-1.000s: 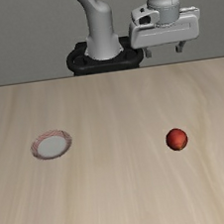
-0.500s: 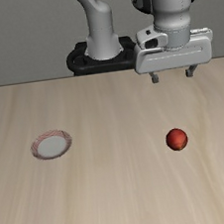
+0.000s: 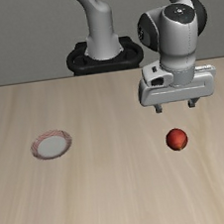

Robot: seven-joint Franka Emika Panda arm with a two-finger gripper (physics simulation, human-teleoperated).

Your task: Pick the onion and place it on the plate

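The onion (image 3: 177, 138) lies on the wooden counter (image 3: 115, 194) toward the exterior view's right edge. It is well apart from the plate (image 3: 50, 145) near the left edge, with bare counter between them. The gripper (image 3: 177, 106) hangs just above the onion, fingers spread wide, gripping nothing. The arm's (image 3: 101, 25) top is cut off.

A small, round, dark-red onion (image 3: 177, 138) rests on the surface (image 3: 123, 194). The flat, pink-rimmed white plate (image 3: 50, 145) lies well apart at its nine o'clock.
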